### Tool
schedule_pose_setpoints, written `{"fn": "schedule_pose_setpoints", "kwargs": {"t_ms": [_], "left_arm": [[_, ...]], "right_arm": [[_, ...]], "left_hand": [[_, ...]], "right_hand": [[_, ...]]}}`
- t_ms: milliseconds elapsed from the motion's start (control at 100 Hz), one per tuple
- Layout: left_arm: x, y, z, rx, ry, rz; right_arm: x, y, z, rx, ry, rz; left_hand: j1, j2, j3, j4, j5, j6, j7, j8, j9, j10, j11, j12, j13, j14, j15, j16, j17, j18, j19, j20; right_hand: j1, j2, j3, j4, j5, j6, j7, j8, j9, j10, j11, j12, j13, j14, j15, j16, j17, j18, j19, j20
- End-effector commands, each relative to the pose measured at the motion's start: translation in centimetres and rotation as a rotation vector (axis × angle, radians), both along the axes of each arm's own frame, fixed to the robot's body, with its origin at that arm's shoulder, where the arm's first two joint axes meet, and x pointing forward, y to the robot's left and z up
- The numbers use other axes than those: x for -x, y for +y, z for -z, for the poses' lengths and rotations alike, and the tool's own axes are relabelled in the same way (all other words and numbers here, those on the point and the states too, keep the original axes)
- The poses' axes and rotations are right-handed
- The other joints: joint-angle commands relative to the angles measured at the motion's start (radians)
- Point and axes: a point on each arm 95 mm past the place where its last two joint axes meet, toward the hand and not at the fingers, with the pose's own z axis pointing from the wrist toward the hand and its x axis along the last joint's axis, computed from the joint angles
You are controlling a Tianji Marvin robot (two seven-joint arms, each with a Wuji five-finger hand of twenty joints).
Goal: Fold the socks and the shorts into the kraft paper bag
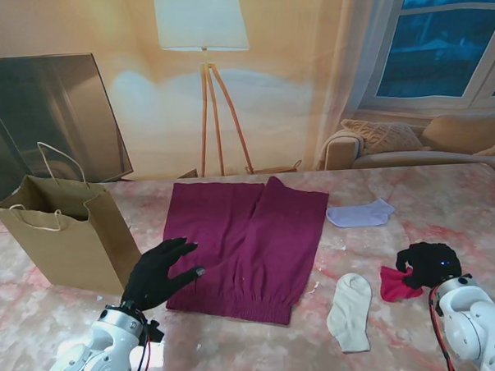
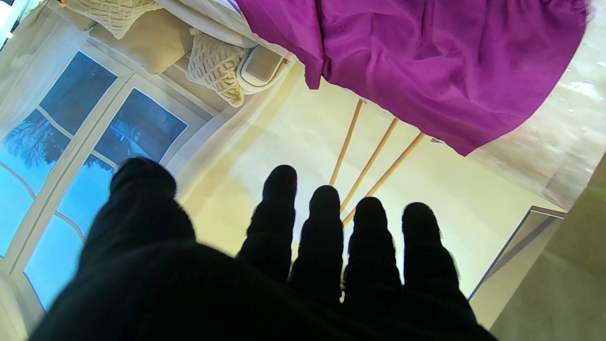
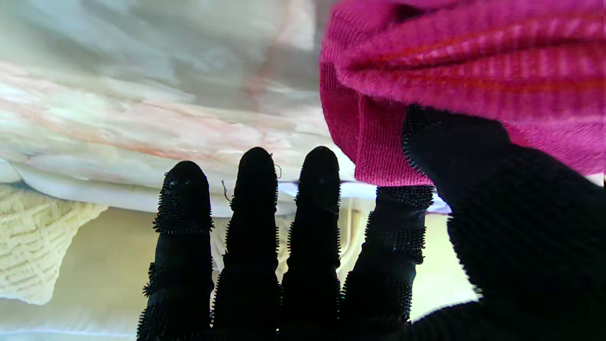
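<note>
Maroon shorts (image 1: 250,239) lie spread flat mid-table, waistband nearest me. My left hand (image 1: 161,271) is open with fingers spread at the shorts' near left corner, beside the kraft paper bag (image 1: 65,239), which stands open at the left. The left wrist view shows the shorts (image 2: 426,61) beyond the extended fingers (image 2: 324,237), which hold nothing. My right hand (image 1: 430,264) sits on a bunched red sock (image 1: 393,286). In the right wrist view its thumb (image 3: 473,156) and index finger pinch the red sock (image 3: 473,61). A white sock (image 1: 351,311) lies near me and a pale sock (image 1: 360,213) farther off.
The marble-patterned table (image 1: 446,210) runs to a far edge. Beyond it stand a floor lamp (image 1: 206,89), a dark screen (image 1: 55,112) and a sofa (image 1: 410,141). The bag's rope handles (image 1: 53,161) stick up.
</note>
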Motion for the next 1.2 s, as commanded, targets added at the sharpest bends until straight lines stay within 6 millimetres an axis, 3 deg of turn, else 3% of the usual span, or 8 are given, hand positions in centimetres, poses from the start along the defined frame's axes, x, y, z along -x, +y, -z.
{"fn": "schedule_pose_setpoints", "kwargs": {"t_ms": [0,60,120,190,400,570,820,1190], "left_arm": [[0.1,-0.1,-0.1,-0.002,0.002,0.003],[0.0,-0.1,-0.1,-0.004,0.002,0.005],[-0.1,-0.1,-0.2,-0.006,0.000,0.007],[-0.2,-0.3,-0.3,-0.005,-0.004,0.010],[-0.4,-0.7,-0.6,-0.002,-0.020,0.024],[-0.4,-1.1,-1.1,0.018,-0.039,0.040],[-0.4,-1.2,-2.0,0.023,-0.071,0.072],[0.0,-0.4,-1.8,0.008,-0.061,0.092]], "right_arm": [[0.4,1.3,0.1,-0.032,-0.008,-0.029],[0.3,2.0,-0.5,-0.077,-0.044,-0.044],[0.2,2.9,-1.3,-0.117,-0.083,-0.065],[0.1,4.1,-2.4,-0.143,-0.128,-0.099],[-0.3,9.2,-5.8,-0.236,-0.215,-0.219],[-0.4,14.6,-7.7,-0.311,-0.236,-0.325],[-0.4,22.5,-8.9,-0.412,-0.238,-0.479],[-0.1,31.0,-10.0,-0.533,-0.263,-0.610]], "left_hand": [[-0.007,0.028,-0.019,0.067,-0.018,-0.011,-0.020,0.006,-0.049,0.005,-0.024,-0.009,-0.026,-0.026,-0.028,-0.009,-0.014,-0.025,-0.011,-0.007],[-0.006,0.023,-0.019,0.067,-0.018,-0.010,-0.020,0.006,-0.047,0.007,-0.023,-0.008,-0.025,-0.024,-0.028,-0.009,-0.014,-0.024,-0.010,-0.006],[-0.002,0.015,-0.018,0.068,-0.020,-0.004,-0.021,0.006,-0.047,0.009,-0.023,-0.007,-0.025,-0.023,-0.028,-0.009,-0.013,-0.024,-0.010,-0.006],[0.003,0.000,-0.018,0.068,-0.022,0.004,-0.021,0.005,-0.043,0.009,-0.021,-0.006,-0.021,-0.022,-0.026,-0.008,-0.010,-0.025,-0.008,-0.005],[0.008,-0.082,-0.019,0.071,-0.045,0.049,-0.031,0.001,-0.038,0.021,-0.014,0.002,-0.011,-0.013,-0.019,-0.004,-0.001,-0.019,0.001,0.001],[0.001,-0.184,-0.022,0.073,-0.076,0.083,-0.044,-0.003,-0.043,0.041,-0.013,0.010,-0.007,0.000,-0.015,0.000,0.003,-0.013,0.008,0.006],[0.030,-0.331,-0.033,0.023,-0.146,0.120,-0.078,-0.020,-0.085,0.054,-0.021,0.018,-0.033,0.005,-0.022,-0.001,-0.007,-0.001,-0.002,0.006],[0.090,-0.422,-0.019,0.000,-0.137,0.131,-0.050,0.003,-0.066,0.064,-0.010,0.029,-0.015,0.016,-0.012,0.006,0.007,0.011,-0.014,0.014]], "right_hand": [[0.029,0.018,0.002,-0.016,0.042,-0.041,0.038,0.024,0.048,0.019,-0.086,-0.106,0.077,0.015,-0.061,-0.071,0.039,0.031,0.066,0.039],[0.046,0.036,0.010,-0.005,0.045,-0.033,0.038,-0.012,0.139,0.030,-0.138,-0.223,0.213,0.031,-0.074,-0.118,0.112,0.050,0.121,0.037],[0.057,0.042,0.020,0.001,0.060,-0.010,0.048,-0.051,0.256,0.047,-0.141,-0.271,0.323,0.048,-0.060,-0.131,0.181,0.060,0.174,0.034],[0.058,0.029,0.030,-0.003,0.074,0.013,0.073,-0.103,0.377,0.052,-0.120,-0.285,0.430,0.053,-0.002,-0.122,0.270,0.063,0.262,0.018],[0.057,0.010,0.046,-0.010,0.118,0.093,0.103,-0.199,0.481,0.091,-0.068,-0.282,0.537,0.070,0.101,-0.073,0.365,0.062,0.359,-0.022],[0.062,-0.005,0.046,-0.011,0.141,0.122,0.102,-0.227,0.521,0.111,-0.057,-0.286,0.577,0.073,0.127,-0.063,0.407,0.059,0.370,-0.039],[0.065,-0.008,0.048,-0.011,0.143,0.125,0.103,-0.235,0.525,0.117,-0.050,-0.280,0.579,0.072,0.140,-0.055,0.413,0.054,0.369,-0.049],[0.066,-0.002,0.048,-0.010,0.141,0.120,0.107,-0.233,0.522,0.115,-0.050,-0.277,0.577,0.071,0.142,-0.054,0.410,0.051,0.369,-0.057]]}}
